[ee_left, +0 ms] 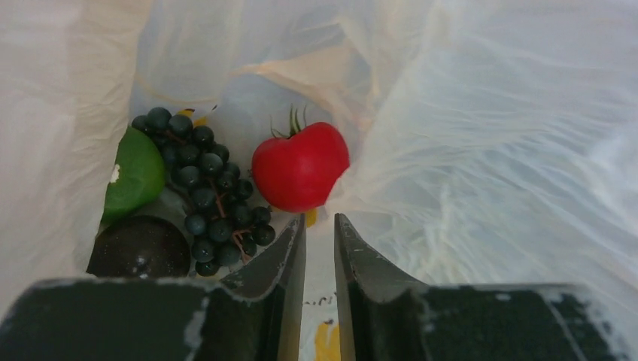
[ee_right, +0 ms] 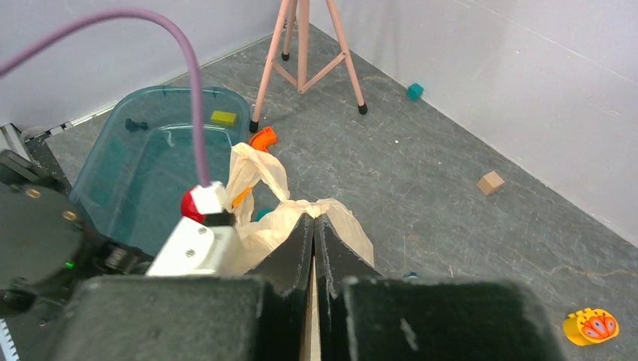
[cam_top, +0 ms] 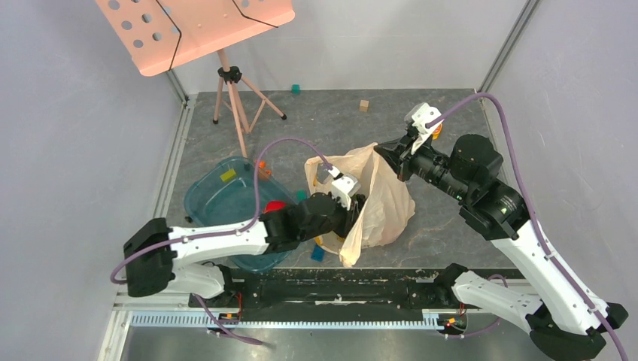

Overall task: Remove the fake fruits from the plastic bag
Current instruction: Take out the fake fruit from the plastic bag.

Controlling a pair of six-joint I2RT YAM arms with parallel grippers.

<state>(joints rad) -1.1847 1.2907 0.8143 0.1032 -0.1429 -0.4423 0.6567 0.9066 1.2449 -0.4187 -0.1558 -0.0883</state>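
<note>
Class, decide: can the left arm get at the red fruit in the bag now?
Probably yes: its fingers are inside the plastic bag, the red fruit just ahead, nothing between.

The left arm (cam_top: 218, 242) and right arm (cam_top: 543, 257) were built from white links and black joints. A purple cable (ee_right: 197, 105) was routed to each wrist. The black fingers (ee_left: 284, 259) were chipped white at the edges.

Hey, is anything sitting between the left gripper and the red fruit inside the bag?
Nothing visible. The left gripper is inside the plastic bag, and the red tomato-like fruit lies just beyond its fingertips with bare plastic between. The grapes lie off to the left.
</note>
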